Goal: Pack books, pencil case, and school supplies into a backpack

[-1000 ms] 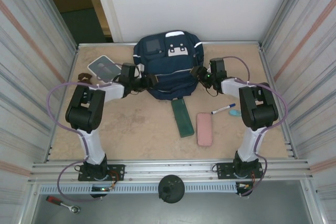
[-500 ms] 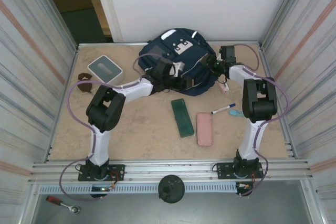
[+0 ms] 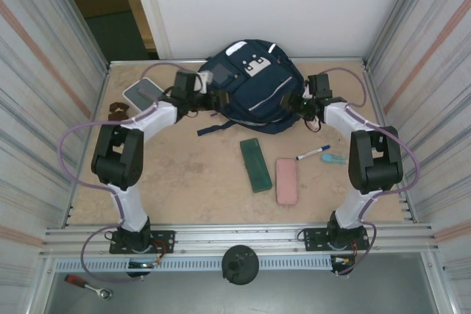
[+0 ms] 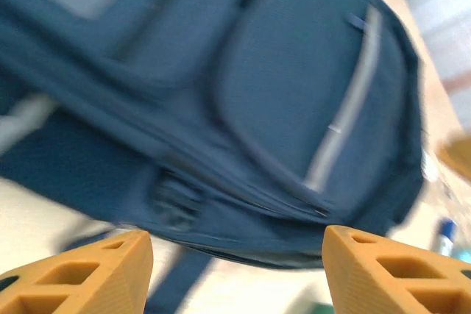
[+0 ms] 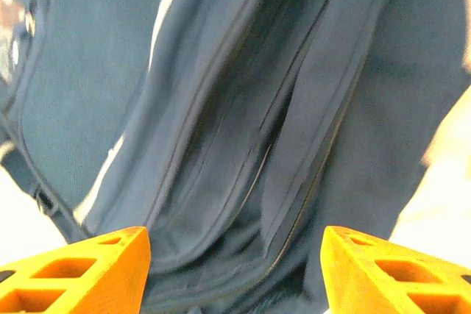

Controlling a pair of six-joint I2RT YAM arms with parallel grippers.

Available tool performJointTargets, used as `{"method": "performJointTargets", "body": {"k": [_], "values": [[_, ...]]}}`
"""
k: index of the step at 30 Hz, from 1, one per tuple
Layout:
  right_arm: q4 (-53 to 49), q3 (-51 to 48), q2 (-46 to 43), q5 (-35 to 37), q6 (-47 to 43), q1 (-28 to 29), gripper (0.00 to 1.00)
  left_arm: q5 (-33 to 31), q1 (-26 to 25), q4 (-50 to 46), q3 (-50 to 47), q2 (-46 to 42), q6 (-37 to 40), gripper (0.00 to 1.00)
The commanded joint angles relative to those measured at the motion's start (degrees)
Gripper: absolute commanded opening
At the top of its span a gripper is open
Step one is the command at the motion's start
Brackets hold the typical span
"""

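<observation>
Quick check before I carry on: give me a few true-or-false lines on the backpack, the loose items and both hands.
1. The backpack lies at the far middle of the table. True.
2. The left hand is shut on the backpack's fabric. False: its fingers stand wide apart with nothing between them.
3. The pink case is packed inside the backpack. False: the pink case lies on the table beside the green case, nearer the arm bases than the backpack.
4. The marker lies on the table to the right of the pink case. True.
5. The right hand is open, facing the backpack. True.
</observation>
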Motion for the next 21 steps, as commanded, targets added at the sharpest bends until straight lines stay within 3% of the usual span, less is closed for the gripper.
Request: {"method": "performJointTargets", "body": {"k": [1,11,21], "values": [[3.0,-4.6,-1.8,-1.9,2.3,2.2,0.61,1.1,1.7,-1.3,5.0,5.8,-0.8,0.62],[5.1,-6.4,1.3,-0.4,3.6,3.1,0.61,3.8,2.1,-7.5,20.0,19.6,2.5,0.61],[4.8,3.1,9.9,-2.1,3.6,1.5,0.60,1.4,1.3,-3.9,0.4,10.6,2.7,0.59]]}}
